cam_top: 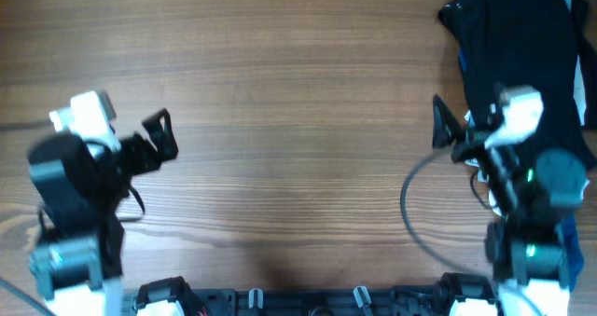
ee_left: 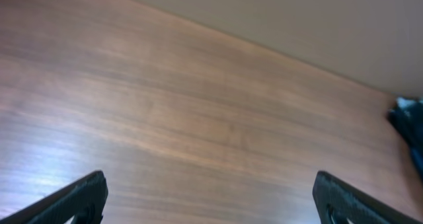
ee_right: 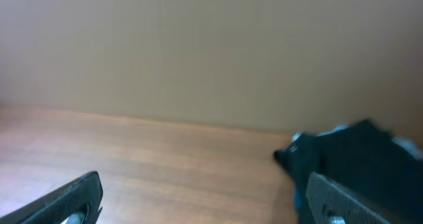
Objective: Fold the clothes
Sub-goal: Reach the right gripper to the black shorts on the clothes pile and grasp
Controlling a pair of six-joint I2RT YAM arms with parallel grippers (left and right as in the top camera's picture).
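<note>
A wooden table (cam_top: 280,120) with black cloth (cam_top: 588,85).

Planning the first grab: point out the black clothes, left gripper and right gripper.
black clothes (cam_top: 522,46), overhead view, middle of the heap.
left gripper (cam_top: 167,136), overhead view, gap between open fingertips.
right gripper (cam_top: 437,124), overhead view, gap between open fingertips.

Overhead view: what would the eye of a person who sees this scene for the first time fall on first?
First, the heap of black fabric clothes, bunched at the far right corner of the brown wooden table. Next, the left gripper at the left side and the right gripper at the right side, just beside the heap. Both stand open, hold nothing, and point toward each other across the wood.
</note>
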